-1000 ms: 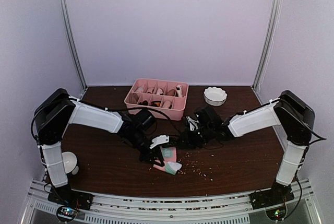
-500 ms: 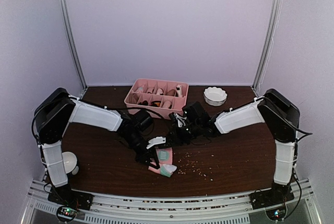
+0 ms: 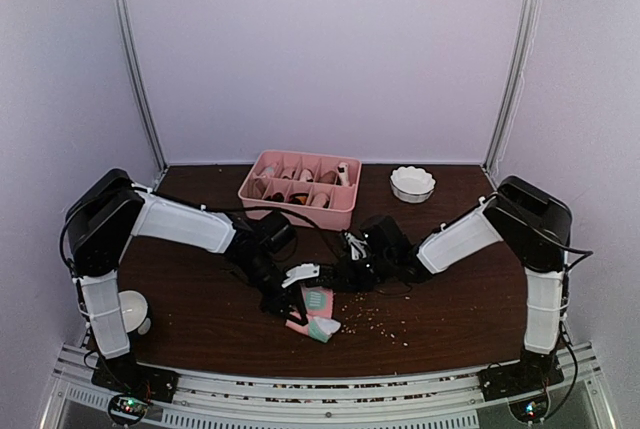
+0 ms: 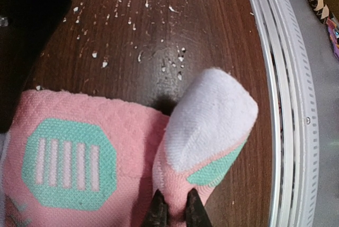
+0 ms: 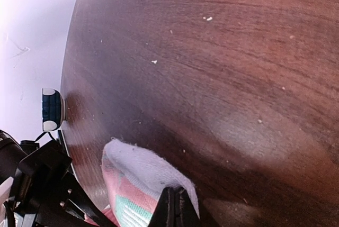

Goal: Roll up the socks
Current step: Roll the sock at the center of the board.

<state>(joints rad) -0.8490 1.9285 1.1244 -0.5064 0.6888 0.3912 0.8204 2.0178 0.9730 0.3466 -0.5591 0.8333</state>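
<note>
The brown table carries the pink sock near the middle of its near edge, between the two arms. The left gripper has its fingers almost together, pinching the pink fabric just beneath the sock's white-tipped near end. The right gripper, likewise nearly closed, is at the edge of the same white end.
</note>
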